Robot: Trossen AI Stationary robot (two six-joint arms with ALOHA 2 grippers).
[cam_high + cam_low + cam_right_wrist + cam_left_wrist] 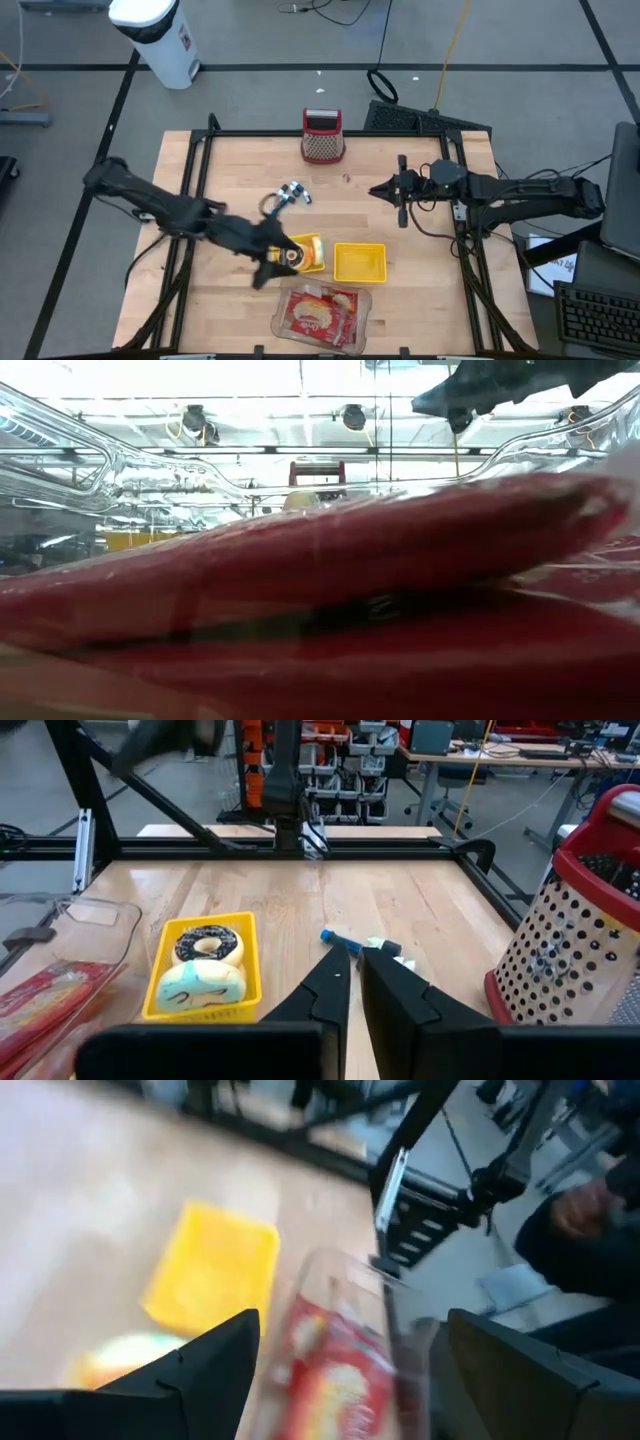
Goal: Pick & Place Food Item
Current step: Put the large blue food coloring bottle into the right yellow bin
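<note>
Now: left gripper [268, 268] over table [420, 300], fingers [200, 1370] spread wide, grasping nothing. Food item, toy donuts [305, 255] on yellow tray [312, 262], just beside left gripper's tip. Clear container [322, 315] with red packaged food just below and right of it. Empty yellow bin [360, 262] beyond tray. Right gripper [400, 190] well apart, fingers clenched, nothing between them; grater [323, 137] and small blue-white item [292, 192] near it.

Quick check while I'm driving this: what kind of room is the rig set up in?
Most likely a robotics lab or workshop: a black metal frame rings the light wooden table, cables trail over the grey floor, and parts racks and workbenches fill the background.
</note>
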